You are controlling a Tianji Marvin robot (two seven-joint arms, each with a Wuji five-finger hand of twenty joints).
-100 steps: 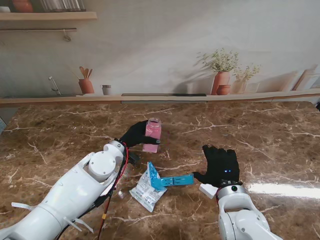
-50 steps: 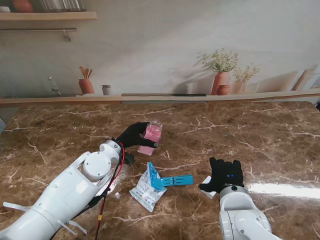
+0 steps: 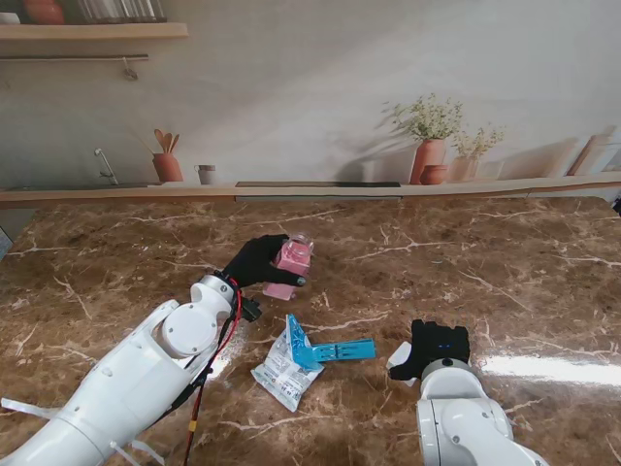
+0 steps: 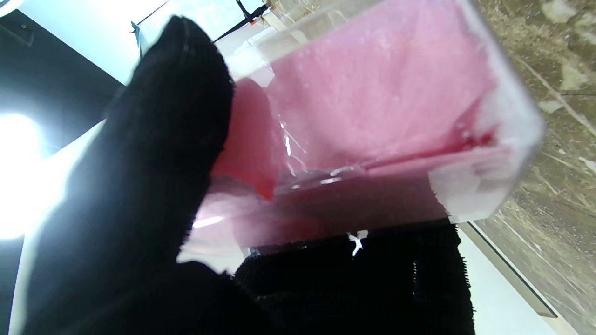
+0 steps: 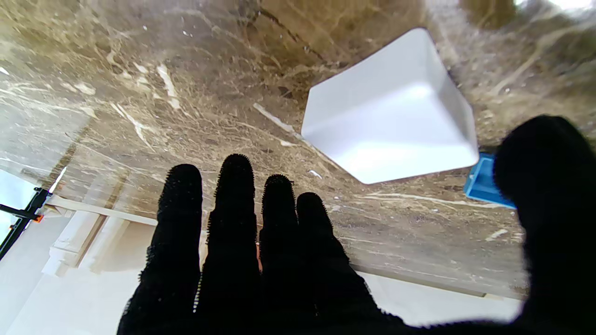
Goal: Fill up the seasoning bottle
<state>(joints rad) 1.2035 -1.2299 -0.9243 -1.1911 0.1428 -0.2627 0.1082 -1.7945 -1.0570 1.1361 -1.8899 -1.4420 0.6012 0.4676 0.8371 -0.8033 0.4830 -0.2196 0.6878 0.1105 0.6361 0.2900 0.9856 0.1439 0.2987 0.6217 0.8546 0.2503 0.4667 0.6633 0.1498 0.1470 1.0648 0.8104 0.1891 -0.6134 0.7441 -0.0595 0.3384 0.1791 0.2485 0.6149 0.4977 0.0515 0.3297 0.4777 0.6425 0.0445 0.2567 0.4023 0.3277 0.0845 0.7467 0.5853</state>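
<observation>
A clear seasoning bottle [image 3: 290,265] holding pink powder is tilted in my left hand [image 3: 258,260], whose black-gloved fingers are wrapped around it, lifted off the table. In the left wrist view the bottle [image 4: 372,116] fills the frame with fingers [image 4: 153,153] pressed against its side. A white refill pouch [image 3: 283,370] with a blue clip [image 3: 335,350] lies nearer to me. My right hand [image 3: 437,347] hovers open over a white cap [image 3: 402,361]. The right wrist view shows the cap [image 5: 391,111] on the marble beyond spread fingers [image 5: 233,223].
The brown marble table [image 3: 524,262] reaches back to a wall ledge [image 3: 320,189] with printed pots and plants. A corner of the blue clip [image 5: 484,184] shows beside my right thumb.
My left hand has raised and tilted the pink bottle off the table. My right hand has come down, so it now sits low over the white cap.
</observation>
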